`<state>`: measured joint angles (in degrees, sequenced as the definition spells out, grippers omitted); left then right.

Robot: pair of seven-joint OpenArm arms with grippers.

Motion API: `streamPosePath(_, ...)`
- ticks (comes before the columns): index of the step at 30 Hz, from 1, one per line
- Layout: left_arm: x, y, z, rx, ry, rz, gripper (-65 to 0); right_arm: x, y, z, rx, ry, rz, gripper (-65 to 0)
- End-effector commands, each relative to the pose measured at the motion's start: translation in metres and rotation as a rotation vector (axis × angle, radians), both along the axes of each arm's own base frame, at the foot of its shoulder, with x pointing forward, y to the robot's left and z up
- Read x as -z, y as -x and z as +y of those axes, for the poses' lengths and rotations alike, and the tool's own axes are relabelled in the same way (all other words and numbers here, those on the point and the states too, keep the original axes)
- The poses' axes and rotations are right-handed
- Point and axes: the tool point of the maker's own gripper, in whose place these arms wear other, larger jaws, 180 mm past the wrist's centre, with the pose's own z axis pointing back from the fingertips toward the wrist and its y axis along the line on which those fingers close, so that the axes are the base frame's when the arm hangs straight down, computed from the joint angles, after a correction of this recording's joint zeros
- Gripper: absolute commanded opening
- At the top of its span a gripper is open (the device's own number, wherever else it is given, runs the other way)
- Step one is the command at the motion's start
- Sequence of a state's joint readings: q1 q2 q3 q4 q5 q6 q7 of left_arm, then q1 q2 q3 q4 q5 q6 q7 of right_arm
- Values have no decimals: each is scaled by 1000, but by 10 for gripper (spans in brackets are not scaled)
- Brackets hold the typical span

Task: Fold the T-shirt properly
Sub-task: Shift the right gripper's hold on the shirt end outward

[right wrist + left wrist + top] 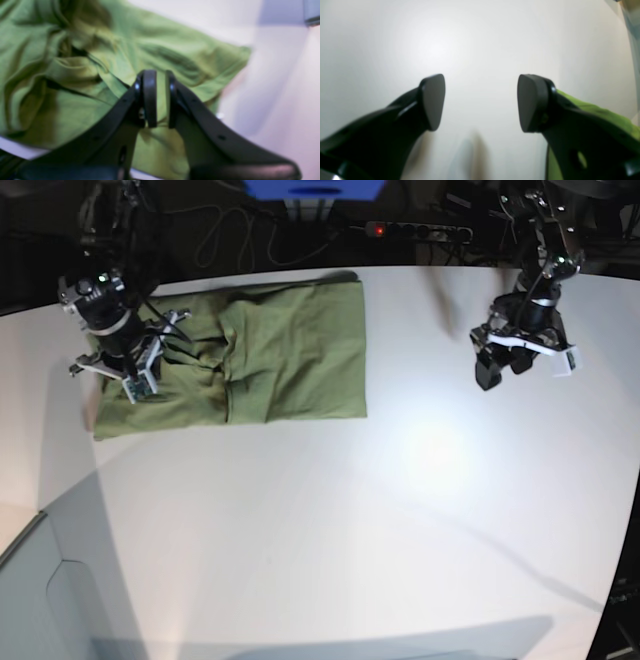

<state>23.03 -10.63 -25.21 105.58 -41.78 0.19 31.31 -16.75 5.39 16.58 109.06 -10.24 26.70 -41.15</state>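
Observation:
The olive-green T-shirt (pixel 290 350) lies partly folded and wrinkled at the back left of the white table (pixel 400 510). My right gripper (pixel 135 375) is over the shirt's left end. In the right wrist view the right gripper (pixel 161 100) has its jaws nearly together with nothing between them, and the rumpled shirt (pixel 175 57) spreads out behind. My left gripper (pixel 500 365) hangs above bare table at the back right, far from the shirt. In the left wrist view the left gripper (pixel 481 100) is wide open and empty, with a bit of shirt (pixel 607 115) at the right edge.
A power strip (pixel 415 228) with a red light, cables and a blue object (pixel 315 188) lie behind the table's back edge. A grey surface (pixel 40 600) sits below the table's front left edge. White tabletop spreads between the arms and toward the front.

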Motion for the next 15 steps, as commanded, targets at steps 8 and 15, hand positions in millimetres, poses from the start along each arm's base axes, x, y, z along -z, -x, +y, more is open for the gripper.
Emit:
streamPosePath(8,-10,-4,2,0,-6,-36,-218,38,13,-6,30,-32,106,-606)
streamPosePath(15,3,-2,6,-15,7,-8,-218,16,6,-11,21,0,42,-587)
